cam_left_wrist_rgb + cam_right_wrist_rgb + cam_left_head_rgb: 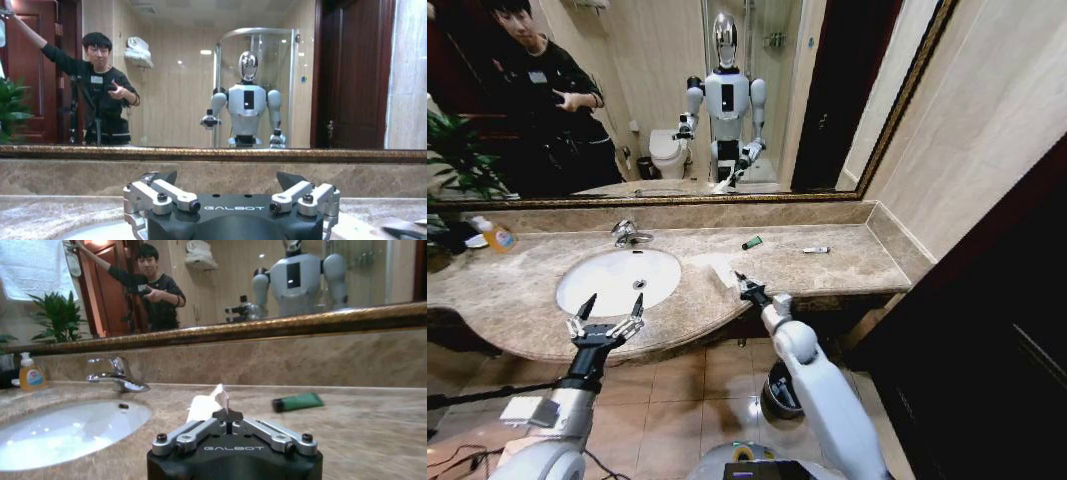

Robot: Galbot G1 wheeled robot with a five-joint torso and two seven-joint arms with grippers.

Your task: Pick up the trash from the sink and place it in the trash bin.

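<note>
The bin [779, 392] is sitting on the tiled floor under the counter edge, partly hidden behind the right arm. The left gripper [611, 303] is hovering over the near rim of the sink [577, 290], its fingers spread wide and holding nothing; the left wrist view shows both fingers [160, 192] apart above the basin. The right gripper [739, 280] is reaching over the counter [847, 265] just right of the sink, its fingers pinched together on the flat white packet [208, 402], which is sticking up from the fingertips. Farther back on the counter, the green tube [752, 243] is lying near the backsplash, and a white tube [815, 250] is lying to its right. The faucet [627, 234] is standing behind the sink, and an orange bottle [495, 236] is sitting at the far left.
</note>
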